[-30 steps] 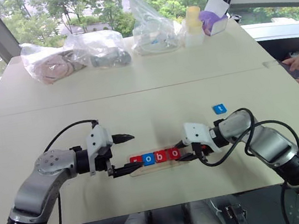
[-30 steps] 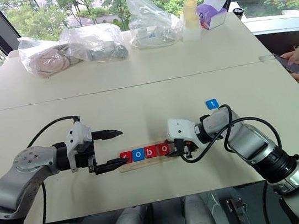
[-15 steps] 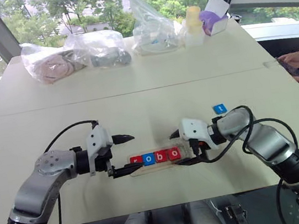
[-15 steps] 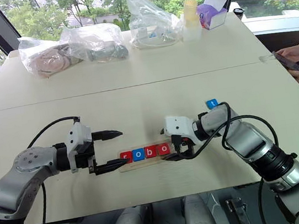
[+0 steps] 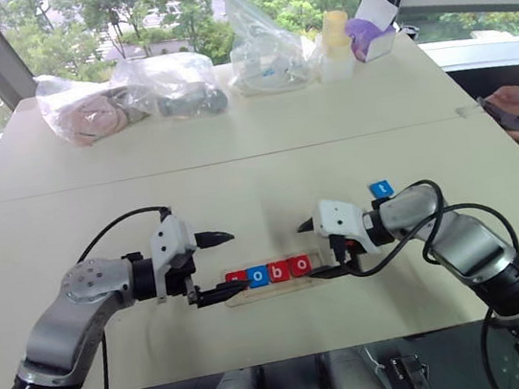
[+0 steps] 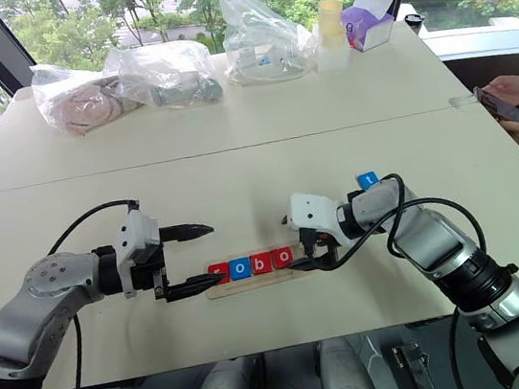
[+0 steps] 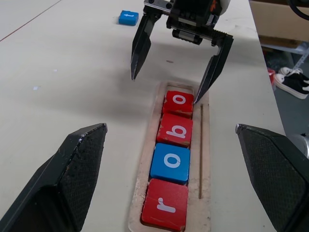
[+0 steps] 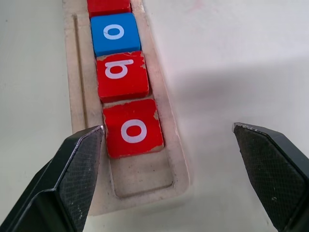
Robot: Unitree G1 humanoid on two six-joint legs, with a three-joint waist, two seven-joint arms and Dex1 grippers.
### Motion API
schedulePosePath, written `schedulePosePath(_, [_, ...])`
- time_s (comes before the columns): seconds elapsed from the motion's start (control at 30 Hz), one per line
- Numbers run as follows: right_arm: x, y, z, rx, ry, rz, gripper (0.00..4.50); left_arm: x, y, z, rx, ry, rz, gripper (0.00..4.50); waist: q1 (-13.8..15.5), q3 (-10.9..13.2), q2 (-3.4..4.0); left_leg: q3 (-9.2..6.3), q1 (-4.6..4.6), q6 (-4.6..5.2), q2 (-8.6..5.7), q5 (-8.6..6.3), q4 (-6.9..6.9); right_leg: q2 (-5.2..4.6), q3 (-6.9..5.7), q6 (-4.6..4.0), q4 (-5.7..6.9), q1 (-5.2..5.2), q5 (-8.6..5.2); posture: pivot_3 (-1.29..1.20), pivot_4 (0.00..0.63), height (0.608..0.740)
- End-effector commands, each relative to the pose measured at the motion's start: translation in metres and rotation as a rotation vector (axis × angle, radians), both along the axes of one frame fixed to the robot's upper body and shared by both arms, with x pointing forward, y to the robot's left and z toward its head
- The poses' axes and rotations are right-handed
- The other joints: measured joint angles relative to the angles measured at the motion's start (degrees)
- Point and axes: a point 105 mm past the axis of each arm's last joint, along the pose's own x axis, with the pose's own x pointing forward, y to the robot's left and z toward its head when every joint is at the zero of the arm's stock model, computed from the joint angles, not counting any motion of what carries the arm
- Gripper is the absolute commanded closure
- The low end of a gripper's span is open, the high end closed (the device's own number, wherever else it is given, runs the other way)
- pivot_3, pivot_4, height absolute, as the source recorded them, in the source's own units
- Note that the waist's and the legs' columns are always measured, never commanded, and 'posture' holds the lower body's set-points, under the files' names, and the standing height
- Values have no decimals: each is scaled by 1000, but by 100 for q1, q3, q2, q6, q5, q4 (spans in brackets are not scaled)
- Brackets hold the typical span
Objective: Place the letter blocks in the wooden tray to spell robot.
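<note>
Head view: the wooden tray point(image 5: 270, 286) lies between the spread, empty left gripper point(image 5: 219, 266) and right gripper point(image 5: 312, 249); a blue t block point(image 5: 381, 189) sits apart. Left wrist view: r, o, b, o blocks point(image 7: 170, 164) fill four slots. Right wrist view: the last red o block point(image 8: 133, 128) sits beside one fingertip point(image 8: 79, 164).

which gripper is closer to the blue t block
Right. The right gripper sits at the tray's open end, pointing away from the t block; the left gripper is at the tray's far end.
</note>
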Motion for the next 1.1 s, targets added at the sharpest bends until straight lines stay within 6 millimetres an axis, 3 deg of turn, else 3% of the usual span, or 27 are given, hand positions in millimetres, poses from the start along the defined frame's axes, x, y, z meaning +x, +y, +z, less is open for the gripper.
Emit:
schedulePosePath(0.03, [3,1,23,41,-67,-4,84,-2,-3,6,-12,-29,-15,0,1,0,0,0,0,0,0,0,0,0,0,0,0,0,0,0,150,740])
schedulePosePath(0.23, [14,-24,43,67,-109,-124,84,-3,-4,6,-13,-28,-15,0,6,0,0,0,0,0,-1,0,0,0,0,0,0,0,0,0,150,740])
schedulePosePath(0.3, [27,-39,53,92,-138,-245,84,-2,-3,7,-14,-29,-14,0,6,0,0,0,0,0,-1,0,0,-2,0,0,0,1,0,0,150,740])
schedulePosePath(0.43, [67,-92,62,126,-198,-668,84,-2,-5,6,-16,-27,-17,0,0,0,0,2,0,0,-1,0,0,-3,2,-3,0,-1,1,0,150,740])
schedulePosePath(0.57, [78,-123,55,138,-179,-932,84,1,-7,6,-19,-29,-23,0,6,-1,1,1,-1,-2,-1,1,-4,-3,3,-6,0,-3,3,0,150,740])
schedulePosePath(0.77, [79,-145,45,173,-108,-1160,84,4,-8,7,-21,-33,-34,0,-3,-2,4,6,-9,-3,-1,2,-4,0,7,-6,9,-19,5,0,150,740])
schedulePosePath(0.97, [71,-147,27,185,4,-1238,84,5,-9,8,-24,-38,-33,0,-9,-2,4,7,-8,-2,-1,2,-4,5,7,-6,11,-19,5,0,150,740])
schedulePosePath(1.1, [67,-137,17,211,80,-1225,84,6,-8,8,-24,-40,-30,0,-13,-2,4,8,-8,-2,-2,3,-4,6,8,-5,11,-19,6,0,150,740])
